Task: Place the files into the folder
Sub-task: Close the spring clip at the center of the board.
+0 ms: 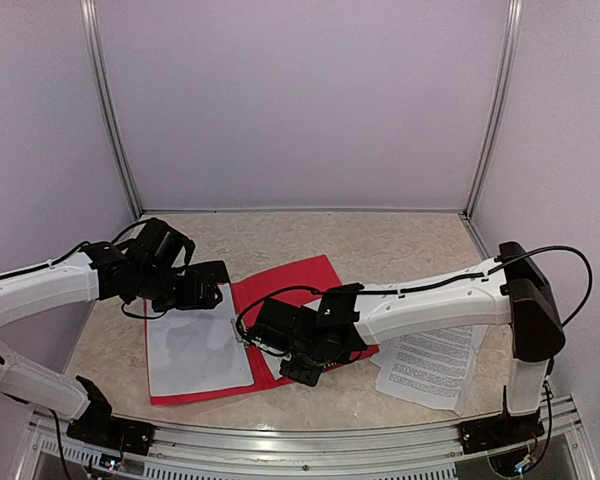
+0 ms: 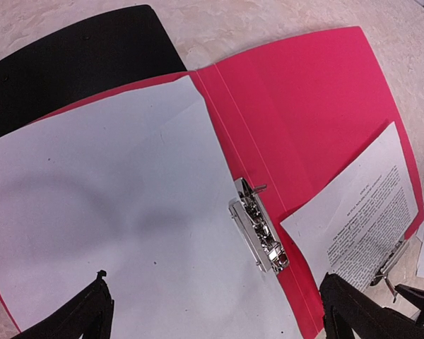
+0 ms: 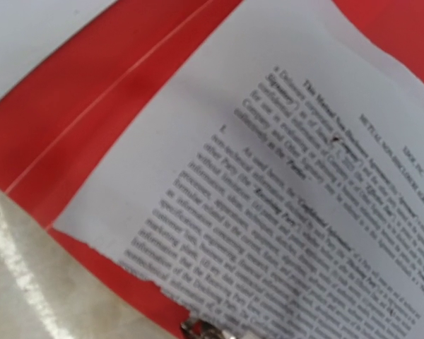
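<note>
The red folder lies open on the table, with a metal clip at its spine. A blank white sheet covers its left half. My left gripper hovers over that sheet's far edge, and in the left wrist view its fingers stand wide apart above the blank sheet, holding nothing. A printed sheet lies slanted on the folder's right half. My right gripper hangs low over the printed sheet's near edge. Only a metal bit shows there, so its jaws are hidden.
More printed files lie on the marbled table to the right of the folder, partly under the right arm. A flat black shape lies beyond the folder's left half. Pale walls enclose the table on three sides.
</note>
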You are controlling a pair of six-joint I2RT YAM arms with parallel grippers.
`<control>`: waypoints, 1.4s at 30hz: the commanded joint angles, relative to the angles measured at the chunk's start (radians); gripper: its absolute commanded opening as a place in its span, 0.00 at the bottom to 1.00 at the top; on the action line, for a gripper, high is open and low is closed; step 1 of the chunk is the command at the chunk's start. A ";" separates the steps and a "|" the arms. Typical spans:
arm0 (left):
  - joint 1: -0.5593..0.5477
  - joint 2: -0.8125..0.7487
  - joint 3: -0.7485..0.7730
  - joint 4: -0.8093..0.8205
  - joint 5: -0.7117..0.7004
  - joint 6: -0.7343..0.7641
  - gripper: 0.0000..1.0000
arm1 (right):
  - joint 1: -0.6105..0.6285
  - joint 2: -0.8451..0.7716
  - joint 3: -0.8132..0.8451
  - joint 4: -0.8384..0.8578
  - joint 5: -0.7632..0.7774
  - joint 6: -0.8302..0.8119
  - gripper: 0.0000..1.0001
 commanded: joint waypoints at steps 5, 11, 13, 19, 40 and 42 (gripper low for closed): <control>-0.001 0.006 0.036 -0.018 -0.007 0.017 0.99 | -0.010 0.031 0.026 -0.036 0.008 -0.012 0.24; -0.001 0.008 0.031 -0.021 -0.011 0.016 0.99 | -0.015 0.027 0.021 -0.044 0.011 -0.011 0.21; -0.001 0.008 0.031 -0.021 -0.010 0.017 0.99 | -0.016 0.023 0.018 -0.049 0.011 -0.009 0.20; -0.001 0.007 0.027 -0.021 -0.012 0.016 0.99 | -0.020 0.015 0.012 -0.066 0.020 0.002 0.18; -0.001 0.024 0.032 -0.013 0.002 0.018 0.99 | -0.036 -0.096 -0.108 -0.079 0.055 0.090 0.18; -0.002 0.026 0.032 -0.012 0.002 0.018 0.99 | -0.037 -0.102 -0.116 -0.079 0.059 0.095 0.19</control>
